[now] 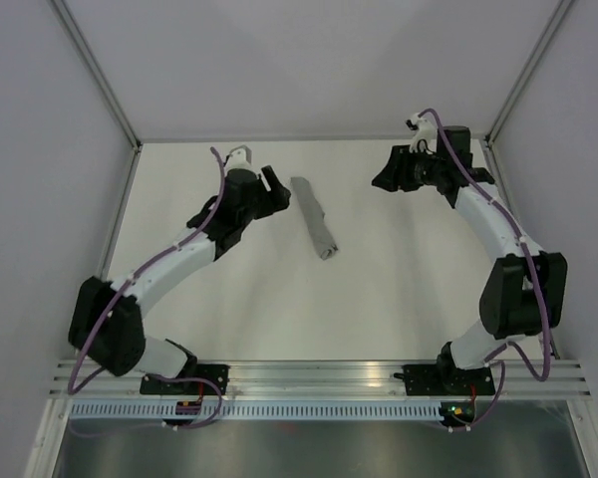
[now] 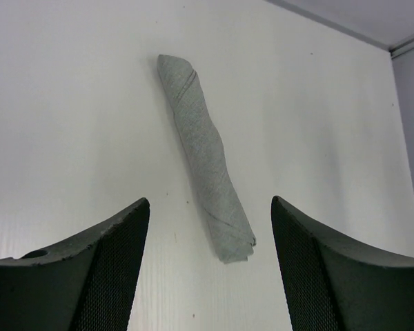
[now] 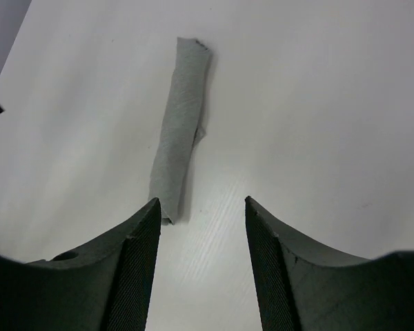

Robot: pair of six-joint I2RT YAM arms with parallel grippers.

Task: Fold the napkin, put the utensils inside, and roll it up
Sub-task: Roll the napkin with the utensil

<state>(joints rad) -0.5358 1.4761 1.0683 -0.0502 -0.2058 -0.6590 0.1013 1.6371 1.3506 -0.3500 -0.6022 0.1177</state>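
Note:
The grey napkin (image 1: 314,216) lies rolled into a narrow tube on the white table, slanting from upper left to lower right in the top view. No utensils show; they are hidden or out of view. My left gripper (image 1: 280,189) hovers just left of the roll's upper end, open and empty; in its wrist view the napkin (image 2: 204,154) lies ahead of the left gripper (image 2: 210,207). My right gripper (image 1: 383,177) is open and empty, off to the right. In its wrist view the napkin (image 3: 179,133) ends beside the left fingertip of the right gripper (image 3: 202,205).
The white table (image 1: 279,309) is walled by pale panels on the left, back and right, with metal posts at the far corners. Both arm bases stand on the rail (image 1: 319,380) at the near edge.

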